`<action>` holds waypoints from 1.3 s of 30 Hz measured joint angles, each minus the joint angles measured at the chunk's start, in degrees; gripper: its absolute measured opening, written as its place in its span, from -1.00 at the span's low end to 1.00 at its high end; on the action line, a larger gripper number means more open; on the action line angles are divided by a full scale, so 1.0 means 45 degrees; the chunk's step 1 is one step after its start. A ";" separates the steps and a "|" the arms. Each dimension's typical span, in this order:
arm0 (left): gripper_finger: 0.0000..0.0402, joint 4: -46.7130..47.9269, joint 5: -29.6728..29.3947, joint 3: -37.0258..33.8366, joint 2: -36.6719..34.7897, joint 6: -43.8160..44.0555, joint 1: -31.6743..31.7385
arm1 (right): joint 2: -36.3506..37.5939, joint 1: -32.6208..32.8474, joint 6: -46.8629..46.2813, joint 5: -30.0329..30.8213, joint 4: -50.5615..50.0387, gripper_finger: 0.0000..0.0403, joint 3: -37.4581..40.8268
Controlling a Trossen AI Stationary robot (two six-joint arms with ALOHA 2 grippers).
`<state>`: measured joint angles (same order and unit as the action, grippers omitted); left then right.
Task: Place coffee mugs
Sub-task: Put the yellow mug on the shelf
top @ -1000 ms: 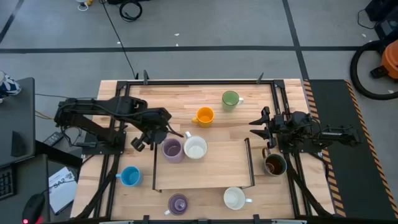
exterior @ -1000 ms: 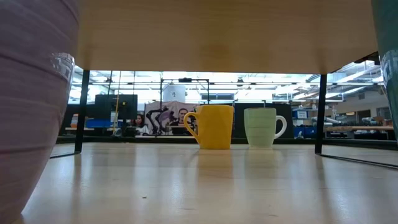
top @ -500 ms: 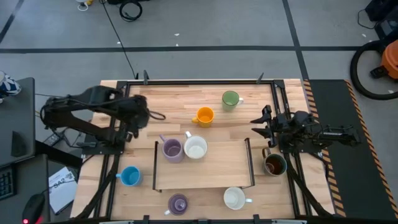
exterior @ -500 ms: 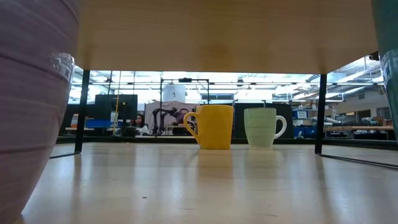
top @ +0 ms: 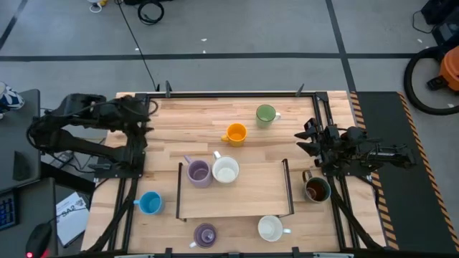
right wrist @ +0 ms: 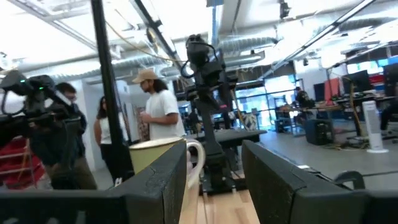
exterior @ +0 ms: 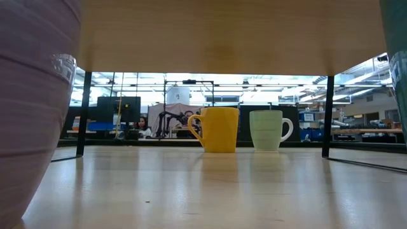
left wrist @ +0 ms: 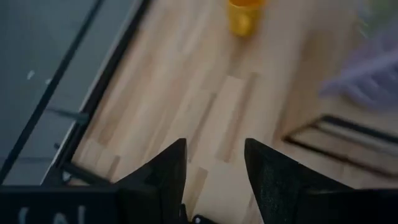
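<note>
Pale wood-plank counter (top: pixel 215 118) inside a black frame, grey floor around it. Orange mug (top: pixel 234 134) and green mug (top: pixel 266 114) toward the far edge; lavender mug (top: pixel 198 173) touching white mug (top: pixel 225 170) mid-counter. Left end effector (left wrist: pixel 213 163) over the counter's left edge, fingers apart, empty. Right end effector (right wrist: pixel 214 168) at the right edge, likewise apart. People standing in the room beyond

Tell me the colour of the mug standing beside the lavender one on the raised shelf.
White, clearest in the high view.
</note>
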<state>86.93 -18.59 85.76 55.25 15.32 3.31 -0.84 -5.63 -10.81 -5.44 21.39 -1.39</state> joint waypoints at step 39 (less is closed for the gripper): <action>-0.16 -0.5993 -0.4394 -0.5509 -0.0277 0.1392 -0.1987 | -1.1849 -0.3242 0.2019 0.0029 -0.5724 -0.20 -0.9545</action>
<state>59.96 -38.36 60.97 54.00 21.58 -5.63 -54.16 -20.22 -1.72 -5.30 -4.37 -44.34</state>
